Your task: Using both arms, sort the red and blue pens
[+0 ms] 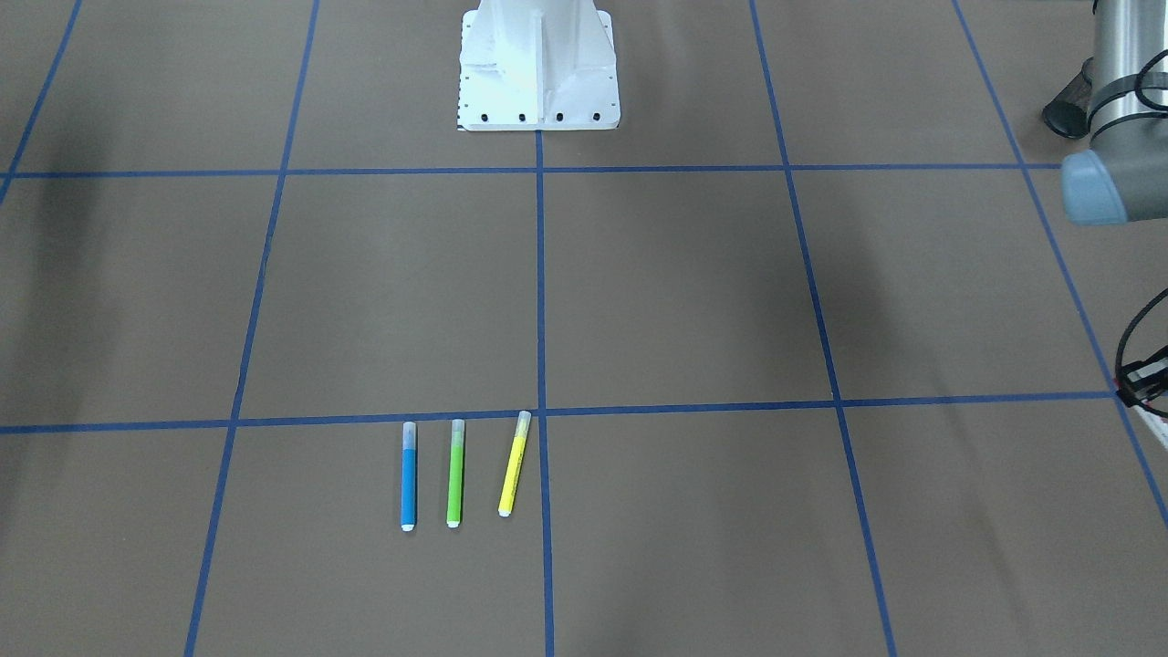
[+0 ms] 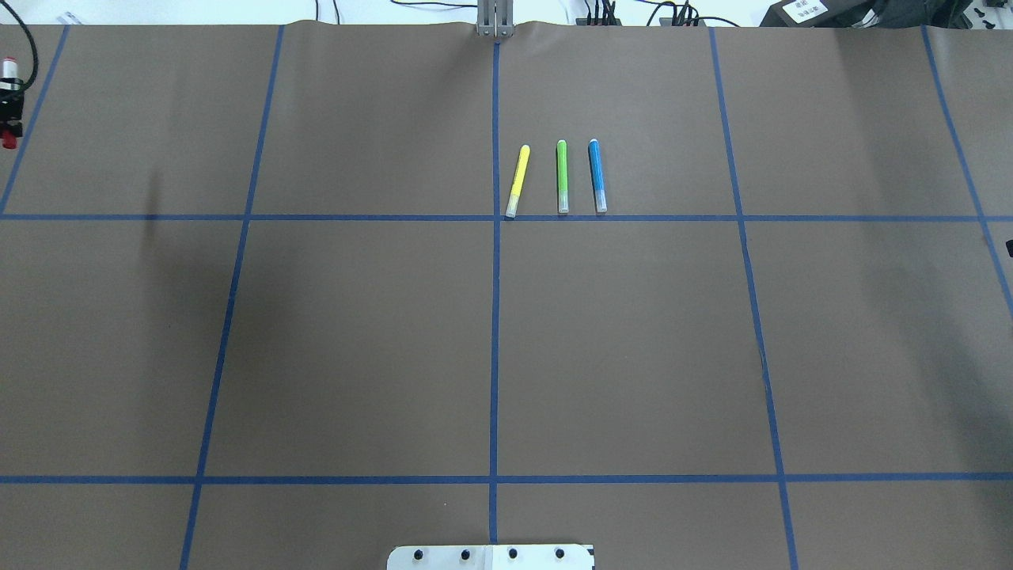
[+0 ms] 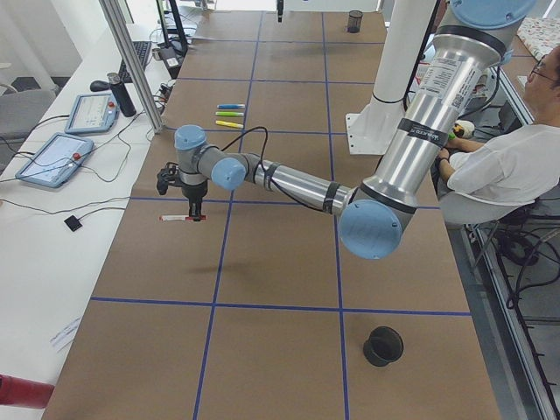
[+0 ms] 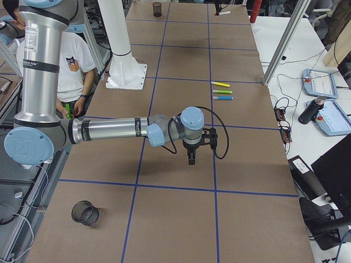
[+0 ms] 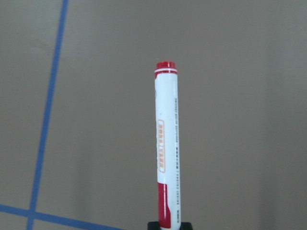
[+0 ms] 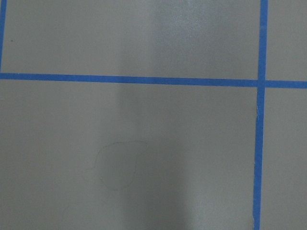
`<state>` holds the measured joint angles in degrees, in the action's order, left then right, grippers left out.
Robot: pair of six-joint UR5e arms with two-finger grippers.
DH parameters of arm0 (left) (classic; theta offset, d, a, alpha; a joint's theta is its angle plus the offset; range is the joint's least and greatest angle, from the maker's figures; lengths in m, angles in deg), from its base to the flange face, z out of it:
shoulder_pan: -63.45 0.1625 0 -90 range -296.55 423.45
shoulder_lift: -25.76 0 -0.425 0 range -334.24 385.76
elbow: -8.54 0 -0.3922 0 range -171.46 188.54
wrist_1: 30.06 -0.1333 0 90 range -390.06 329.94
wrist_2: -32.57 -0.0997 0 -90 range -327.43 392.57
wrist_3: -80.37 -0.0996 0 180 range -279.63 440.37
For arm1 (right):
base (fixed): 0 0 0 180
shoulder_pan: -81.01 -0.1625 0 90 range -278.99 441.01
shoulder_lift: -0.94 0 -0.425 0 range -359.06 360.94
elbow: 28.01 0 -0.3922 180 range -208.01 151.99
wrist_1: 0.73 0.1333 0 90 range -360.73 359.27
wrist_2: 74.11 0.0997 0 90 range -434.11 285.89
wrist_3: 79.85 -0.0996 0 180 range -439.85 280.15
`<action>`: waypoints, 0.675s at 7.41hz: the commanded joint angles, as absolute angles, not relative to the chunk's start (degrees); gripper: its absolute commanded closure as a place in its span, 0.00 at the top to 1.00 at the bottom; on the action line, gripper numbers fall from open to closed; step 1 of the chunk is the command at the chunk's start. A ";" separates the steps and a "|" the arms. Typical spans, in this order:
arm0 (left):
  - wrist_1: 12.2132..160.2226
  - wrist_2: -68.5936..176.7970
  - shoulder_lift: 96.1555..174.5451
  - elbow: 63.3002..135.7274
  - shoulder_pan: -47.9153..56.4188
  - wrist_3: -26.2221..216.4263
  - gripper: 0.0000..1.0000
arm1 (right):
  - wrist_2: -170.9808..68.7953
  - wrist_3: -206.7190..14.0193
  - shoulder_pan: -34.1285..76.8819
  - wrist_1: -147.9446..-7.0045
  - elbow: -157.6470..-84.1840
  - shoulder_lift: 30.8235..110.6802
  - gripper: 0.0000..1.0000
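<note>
While left jaws clamp one red pen (image 5: pixel 166 143), one blue pen (image 1: pixel 408 479) lies free; right jaws unclear.

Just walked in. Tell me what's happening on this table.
A two-arm robot is sorting pens. The left hand grips the red pen by one end, near the table's left end. The right hand hangs above bare table paper and appears to carry nothing; whether it is open is unclear. The blue pen lies untouched at the far side, in a row with a green marker and a yellow marker.
</note>
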<state>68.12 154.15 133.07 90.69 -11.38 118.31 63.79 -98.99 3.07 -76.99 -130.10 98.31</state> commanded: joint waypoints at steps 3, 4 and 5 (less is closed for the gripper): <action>66.54 155.79 122.70 92.31 -19.41 112.48 0.00 | 62.82 -99.27 4.02 -77.02 -129.96 97.63 1.00; 60.00 156.23 122.87 92.48 -22.65 111.15 0.00 | 62.91 -100.23 4.02 -77.02 -129.96 97.62 1.00; 53.41 161.10 123.14 92.74 -24.60 108.00 0.00 | 62.91 -101.11 4.19 -77.02 -129.96 97.62 1.00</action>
<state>60.73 157.13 123.13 92.45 -21.61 111.32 62.90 -100.09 4.07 -77.02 -129.96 97.68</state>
